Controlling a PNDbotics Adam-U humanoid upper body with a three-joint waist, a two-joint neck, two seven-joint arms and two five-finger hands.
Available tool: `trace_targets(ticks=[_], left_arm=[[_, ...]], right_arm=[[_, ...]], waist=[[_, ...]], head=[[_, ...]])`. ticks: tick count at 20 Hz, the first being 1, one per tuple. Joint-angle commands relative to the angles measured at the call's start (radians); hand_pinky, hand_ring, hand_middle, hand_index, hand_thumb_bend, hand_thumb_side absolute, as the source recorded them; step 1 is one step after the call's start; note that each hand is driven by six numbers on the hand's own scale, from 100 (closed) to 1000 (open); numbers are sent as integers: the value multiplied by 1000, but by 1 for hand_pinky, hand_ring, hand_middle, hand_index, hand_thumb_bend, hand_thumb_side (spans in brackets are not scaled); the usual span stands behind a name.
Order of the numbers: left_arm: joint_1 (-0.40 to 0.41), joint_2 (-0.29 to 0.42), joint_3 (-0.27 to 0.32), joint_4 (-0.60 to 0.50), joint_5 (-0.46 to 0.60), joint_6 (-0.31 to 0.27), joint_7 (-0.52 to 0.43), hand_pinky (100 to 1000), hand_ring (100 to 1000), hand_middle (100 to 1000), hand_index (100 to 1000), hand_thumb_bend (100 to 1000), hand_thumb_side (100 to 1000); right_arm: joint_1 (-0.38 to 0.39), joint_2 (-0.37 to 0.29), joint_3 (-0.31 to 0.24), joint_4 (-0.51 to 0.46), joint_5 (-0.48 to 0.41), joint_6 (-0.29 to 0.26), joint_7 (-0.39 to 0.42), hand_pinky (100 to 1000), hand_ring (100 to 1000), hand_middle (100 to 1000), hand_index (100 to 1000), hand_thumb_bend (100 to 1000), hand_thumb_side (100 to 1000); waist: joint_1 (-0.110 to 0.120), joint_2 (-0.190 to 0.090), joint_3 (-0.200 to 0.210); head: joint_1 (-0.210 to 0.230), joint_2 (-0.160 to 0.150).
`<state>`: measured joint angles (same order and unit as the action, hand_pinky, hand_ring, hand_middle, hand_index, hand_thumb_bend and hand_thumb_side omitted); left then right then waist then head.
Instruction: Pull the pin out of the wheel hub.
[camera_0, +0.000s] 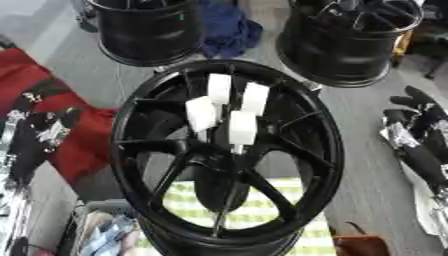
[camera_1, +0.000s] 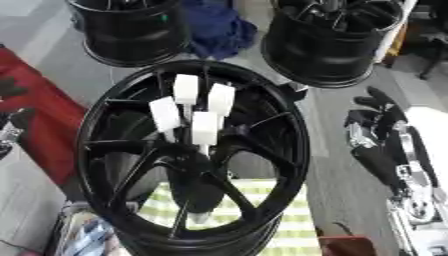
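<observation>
Four white-capped pins (camera_0: 242, 128) stand upright in the centre of the black wheel hub (camera_0: 140, 105), untouched, while the right hand (camera_1: 378, 107) waits well off right, fingers relaxed, so approach squarely and draw one pin straight out.

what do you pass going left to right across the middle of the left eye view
Left hand over red cloth → black wheel hub with white pins standing in its centre → grey floor → right hand at the right edge.
</observation>
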<state>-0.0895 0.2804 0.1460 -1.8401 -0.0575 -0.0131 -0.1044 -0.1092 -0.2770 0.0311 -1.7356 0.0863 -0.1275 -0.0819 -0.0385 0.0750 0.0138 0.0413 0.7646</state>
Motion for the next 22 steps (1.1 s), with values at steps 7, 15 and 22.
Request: trace_targets(ticks=[7,15,22], left_arm=[[-97,396,-128,-60,104,-30,-87,760,100,745,883,682,549],[-266,720,-287,-78,163,-93,-288,772,100,742,877,633,523],[-406,827,-391,-59,119,-179,-464,788,100,754,883,553,462]], right_arm=[[-5,-26,-1,-24,7,6,0,784,764,791,943,100,396],[-2,-39,6,-20,9,7,7,781,764,791,942,100,398],[3,-53,9,-15,9,6,12,781,764,791,943,100,399]], waist=[[16,-21,-5],[32,-29,-15],[46,-37,-20]], head=[[-12,5],[-12,5],[-22,5]])
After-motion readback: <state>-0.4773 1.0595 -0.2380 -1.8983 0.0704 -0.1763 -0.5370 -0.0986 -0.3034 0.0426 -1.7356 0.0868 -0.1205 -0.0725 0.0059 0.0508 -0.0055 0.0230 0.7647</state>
